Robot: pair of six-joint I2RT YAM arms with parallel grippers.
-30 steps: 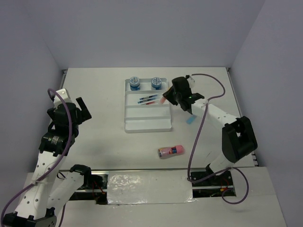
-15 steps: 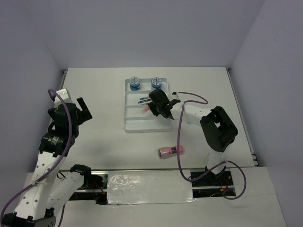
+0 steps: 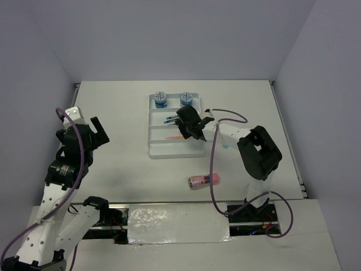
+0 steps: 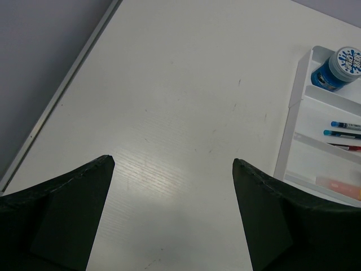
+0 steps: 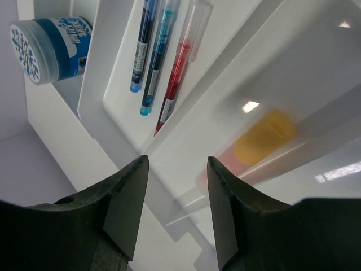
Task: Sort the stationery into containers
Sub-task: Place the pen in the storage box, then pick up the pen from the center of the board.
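Observation:
The white tray [image 3: 176, 149] lies mid-table. Its far compartment holds two blue tubs [image 3: 160, 100] [image 3: 185, 99]. The second one holds the red and blue pens [image 3: 171, 119]. An orange marker [image 3: 172, 137] lies in the third one. My right gripper [image 3: 184, 132] hovers open and empty just over the tray. In the right wrist view [image 5: 176, 161] the orange marker [image 5: 264, 137] lies loose just beyond the fingertips, with the pens [image 5: 163, 56] and one tub [image 5: 48, 42] further on. A pink-red tube [image 3: 204, 180] lies on the table near the front. My left gripper [image 3: 101, 131] is open and empty at the left.
A light-blue marker [image 3: 225, 145] peeks out beside the right arm, right of the tray. The left wrist view [image 4: 172, 161] shows bare table under the open fingers, with the tray's left rim [image 4: 290, 130] at the right. Walls enclose the table on three sides.
My right gripper carried the orange marker from right of the tray to over it, then let it go into the third compartment. The left arm barely moved.

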